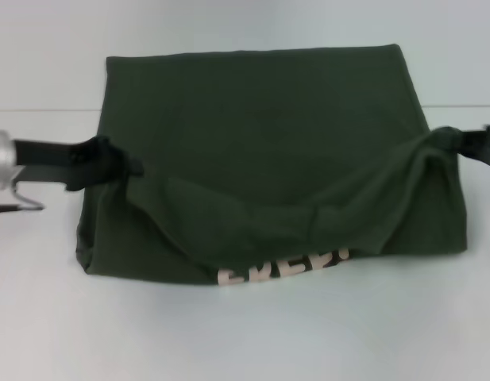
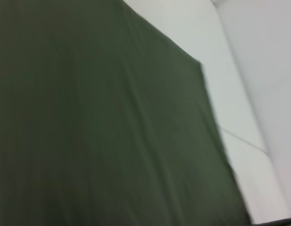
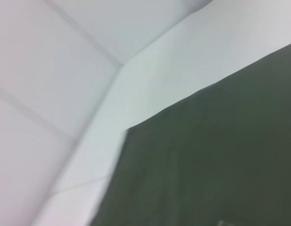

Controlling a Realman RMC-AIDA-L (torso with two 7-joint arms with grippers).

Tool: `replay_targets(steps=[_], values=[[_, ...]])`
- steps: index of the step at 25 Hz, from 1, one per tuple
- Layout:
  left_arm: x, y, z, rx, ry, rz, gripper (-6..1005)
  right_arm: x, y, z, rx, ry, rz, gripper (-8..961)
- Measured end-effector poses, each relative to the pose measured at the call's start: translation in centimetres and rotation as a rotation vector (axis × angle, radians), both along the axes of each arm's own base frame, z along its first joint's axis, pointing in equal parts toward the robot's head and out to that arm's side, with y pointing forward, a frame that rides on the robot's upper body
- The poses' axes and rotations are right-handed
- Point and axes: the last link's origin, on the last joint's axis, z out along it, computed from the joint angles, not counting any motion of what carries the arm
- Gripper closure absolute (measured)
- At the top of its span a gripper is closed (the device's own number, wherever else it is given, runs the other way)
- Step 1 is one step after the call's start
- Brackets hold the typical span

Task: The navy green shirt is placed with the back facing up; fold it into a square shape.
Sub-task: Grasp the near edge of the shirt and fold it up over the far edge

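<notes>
The navy green shirt (image 1: 260, 119) lies on the white table (image 1: 229, 341) as a wide, partly folded dark olive block. Its near layer is raised and sags between both grippers, with upright cream letters (image 1: 284, 268) showing under the drooping fold. My left gripper (image 1: 132, 168) is shut on the cloth at the shirt's left side. At the right side, my right gripper (image 1: 455, 141) pinches a bunched corner. Plain green fabric fills most of the left wrist view (image 2: 88, 117) and the lower right of the right wrist view (image 3: 220, 155), and neither shows any fingers.
Bare white tabletop (image 1: 38, 317) surrounds the shirt in front and on both sides. A pale wall (image 1: 54, 48) rises behind the table's far edge, close to the shirt's back edge.
</notes>
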Motion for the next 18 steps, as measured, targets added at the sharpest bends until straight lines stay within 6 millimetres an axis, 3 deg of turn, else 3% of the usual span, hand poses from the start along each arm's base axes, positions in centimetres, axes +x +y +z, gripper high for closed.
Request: replay_targets(steps=[4, 10, 18], values=[[0.0, 2.2, -2.1, 0.083, 0.118, 0.028, 927, 0.5, 3.1, -3.0, 0.102, -0.152, -0.087, 864], [0.5, 3.3, -3.9, 0.133, 0.271, 0.002, 923, 0.2, 4.8, -5.2, 0.163, -0.275, -0.124, 856], [0.5, 4.3, -0.9, 0.275, 0.296, 0.025, 919, -1.3, 6.4, -2.7, 0.248, -0.273, -0.093, 847]])
